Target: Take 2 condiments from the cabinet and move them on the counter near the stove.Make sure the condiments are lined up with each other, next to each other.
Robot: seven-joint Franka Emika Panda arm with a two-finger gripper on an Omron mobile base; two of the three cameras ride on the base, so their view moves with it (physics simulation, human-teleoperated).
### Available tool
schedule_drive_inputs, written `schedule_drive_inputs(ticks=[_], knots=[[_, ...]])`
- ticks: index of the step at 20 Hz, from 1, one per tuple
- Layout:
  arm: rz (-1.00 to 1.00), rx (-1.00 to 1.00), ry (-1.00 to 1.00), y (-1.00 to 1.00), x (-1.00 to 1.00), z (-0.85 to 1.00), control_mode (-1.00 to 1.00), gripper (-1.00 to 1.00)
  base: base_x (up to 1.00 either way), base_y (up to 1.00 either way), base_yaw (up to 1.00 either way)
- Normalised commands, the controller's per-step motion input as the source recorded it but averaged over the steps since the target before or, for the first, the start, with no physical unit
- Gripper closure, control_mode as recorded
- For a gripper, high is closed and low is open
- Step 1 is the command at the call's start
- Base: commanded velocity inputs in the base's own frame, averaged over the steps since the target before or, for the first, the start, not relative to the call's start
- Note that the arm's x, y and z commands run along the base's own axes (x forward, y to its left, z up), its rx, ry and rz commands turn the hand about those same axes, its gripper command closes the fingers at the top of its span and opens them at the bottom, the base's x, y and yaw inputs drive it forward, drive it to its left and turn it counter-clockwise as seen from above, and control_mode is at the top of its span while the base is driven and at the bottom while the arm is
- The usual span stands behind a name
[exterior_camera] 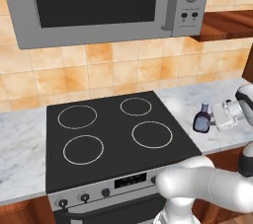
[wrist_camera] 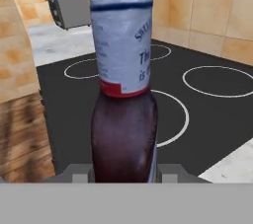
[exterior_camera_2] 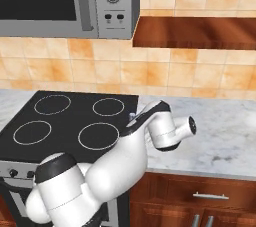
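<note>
The stove [exterior_camera: 113, 136], a black glass cooktop with four white rings, is the reference for all positions. The microwave [exterior_camera: 106, 3] hangs directly above the stove. The marble desk [exterior_camera: 195, 100] adjoins the stove on both sides. The right base view adds the underside of the wooden cabinet [exterior_camera_2: 197, 32], above the desk section right of the stove, and the floor cupboards below that section; the arm's body hides the bottle there. The left base view shows the dark brown bottle [exterior_camera: 201, 118] over the desk just right of the stove's right edge, its pale blue cap uppermost, with the gripper [exterior_camera: 213, 119] at its right side. The hand view shows the bottle close up: the fingers [wrist_camera: 76, 172] are clamped on its dark body, with the stove behind.
</note>
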Motion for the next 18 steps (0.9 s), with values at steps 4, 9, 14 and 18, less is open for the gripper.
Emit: schedule_drive_inputs(ticks=[4, 9, 14, 18], knots=[[0.0, 0.0, 0.0, -0.28, 0.27, -0.31, -1.0, 1.0, 0.0, 0.0, 0.0], [0.0, 0.0, 0.0, -0.12, 0.22, -0.26, -1.0, 1.0, 0.0, 0.0, 0.0], [0.12, 0.0, 0.0, -0.28, 0.07, -0.09, -1.0, 1.0, 0.0, 0.0, 0.0], [0.2, 0.0, 0.0, -0.24, 0.14, -0.08, -1.0, 1.0, 0.0, 0.0, 0.0]])
